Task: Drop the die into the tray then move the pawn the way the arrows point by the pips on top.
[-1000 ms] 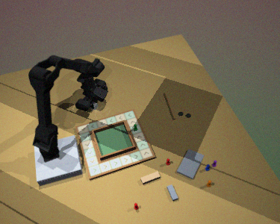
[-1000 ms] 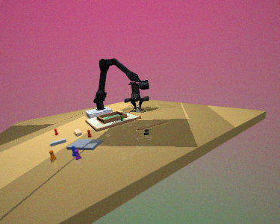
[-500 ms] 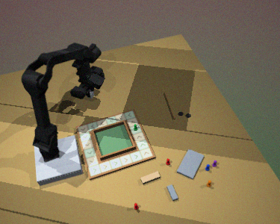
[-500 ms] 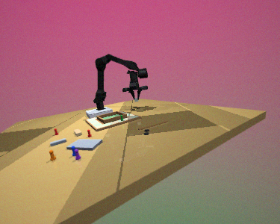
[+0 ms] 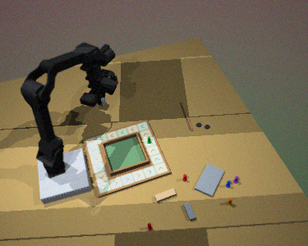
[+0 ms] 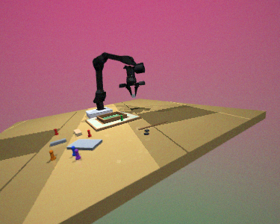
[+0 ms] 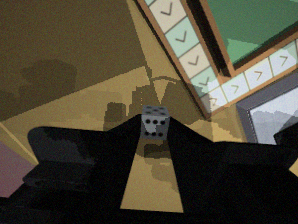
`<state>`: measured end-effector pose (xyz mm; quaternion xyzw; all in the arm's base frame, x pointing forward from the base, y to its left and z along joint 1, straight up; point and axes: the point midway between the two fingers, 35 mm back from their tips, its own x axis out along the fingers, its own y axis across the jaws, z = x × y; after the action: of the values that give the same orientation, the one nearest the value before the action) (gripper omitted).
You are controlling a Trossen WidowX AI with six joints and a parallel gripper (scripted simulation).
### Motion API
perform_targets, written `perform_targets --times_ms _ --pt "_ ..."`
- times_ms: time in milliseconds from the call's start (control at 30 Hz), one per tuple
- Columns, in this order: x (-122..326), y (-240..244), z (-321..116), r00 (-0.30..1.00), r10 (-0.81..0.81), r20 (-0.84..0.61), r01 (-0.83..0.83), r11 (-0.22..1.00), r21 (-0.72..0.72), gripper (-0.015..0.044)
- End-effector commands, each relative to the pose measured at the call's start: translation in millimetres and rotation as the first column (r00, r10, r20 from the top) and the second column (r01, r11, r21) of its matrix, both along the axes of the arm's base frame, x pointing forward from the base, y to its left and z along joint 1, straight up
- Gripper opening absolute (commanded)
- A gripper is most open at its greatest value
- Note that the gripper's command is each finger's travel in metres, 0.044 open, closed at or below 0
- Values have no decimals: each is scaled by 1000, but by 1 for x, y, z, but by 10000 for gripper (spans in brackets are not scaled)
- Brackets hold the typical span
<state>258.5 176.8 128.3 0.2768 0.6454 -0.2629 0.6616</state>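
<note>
The jaws (image 5: 97,102) (image 6: 134,94) were closed on the die (image 5: 103,102) (image 6: 134,96) (image 7: 155,123), which sat between the fingertips, up off the surface (image 5: 219,148) (image 6: 128,168) (image 7: 95,105) and outside the board (image 5: 165,174) (image 6: 98,128) (image 7: 199,103). The die was a small grey cube with dark pips, and it looked light, stiff and hard to harm. Its flat sides suited a straight pinch on two opposite faces, as it was held; smooth faces might slip if the grip sat too near an edge. Released low over the tray, it would probably tumble freely, though too high a drop could bounce it over the rim.

Next outward came the tray (image 5: 149,163) (image 6: 101,119) (image 7: 226,69), a square brown frame around a flat green floor. Pale green, cream and white squares with arrows ringed it. The green pawn (image 5: 149,140) (image 6: 122,118), round-headed and slim, stood on the right-hand run of squares in the top view; its neck seemed the place to take it, gently, since it could tip.

Farther off lay a flat grey-blue slab (image 5: 209,180) (image 6: 85,144), a pale block (image 5: 165,195) (image 6: 78,132), a thin brown stick (image 5: 186,116) (image 6: 153,125) and two dark discs. The surface was yellow-brown, crossed by dark seams and shadow.
</note>
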Motion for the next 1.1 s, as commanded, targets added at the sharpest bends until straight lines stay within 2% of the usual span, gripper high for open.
perform_targets --times_ms 0,533,1067 --pt "6 -19 -4 998 58 -5 -58 998 -2 0" --pt "25 -102 -18 951 311 -4 -311 950 -16 0" --pt "20 -182 -33 842 539 -11 -539 842 -28 0"
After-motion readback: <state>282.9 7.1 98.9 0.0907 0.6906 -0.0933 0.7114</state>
